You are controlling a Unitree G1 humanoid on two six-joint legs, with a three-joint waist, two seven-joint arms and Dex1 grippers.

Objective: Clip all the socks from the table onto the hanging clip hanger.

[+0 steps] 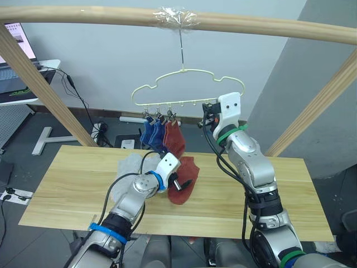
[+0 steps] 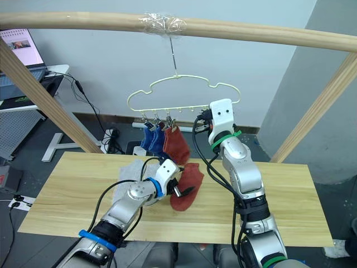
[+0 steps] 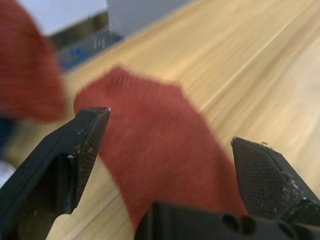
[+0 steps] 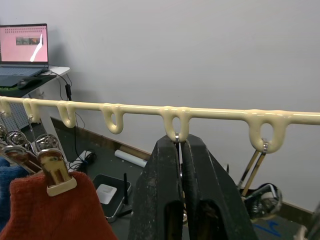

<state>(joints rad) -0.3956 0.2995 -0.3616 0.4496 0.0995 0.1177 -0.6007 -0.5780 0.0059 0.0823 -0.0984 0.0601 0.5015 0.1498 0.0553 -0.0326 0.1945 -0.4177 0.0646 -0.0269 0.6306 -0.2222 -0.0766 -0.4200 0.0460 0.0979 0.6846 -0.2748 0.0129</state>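
On the left half of the table lie the light grey socks, bunched together; I cannot separate them into a count. My left gripper is next: its fingers are spread wide and grasp nothing. The loose rust red sock lies flat on the planks directly ahead of and below these fingers, partly between them in the left wrist view. Its long axis runs away from me, toward the hanger, roughly in line with my reach. My left arm is clearly the nearer one to this sock.

Above the far table edge, the clip hanger hangs from the wooden pole. At its left end, two blue socks and one clipped rust red sock hang from three adjacent clips.

Further right, my right gripper is raised at the hanger's lower bar. Its fingers are clenched on the fourth clip, pinching it.

Count: two blue, both hung; two rust red, one hung and one on the table; grey, on the table. I judge the next move to be closing my left fingers across the loose sock's width, then lifting it toward a free clip.
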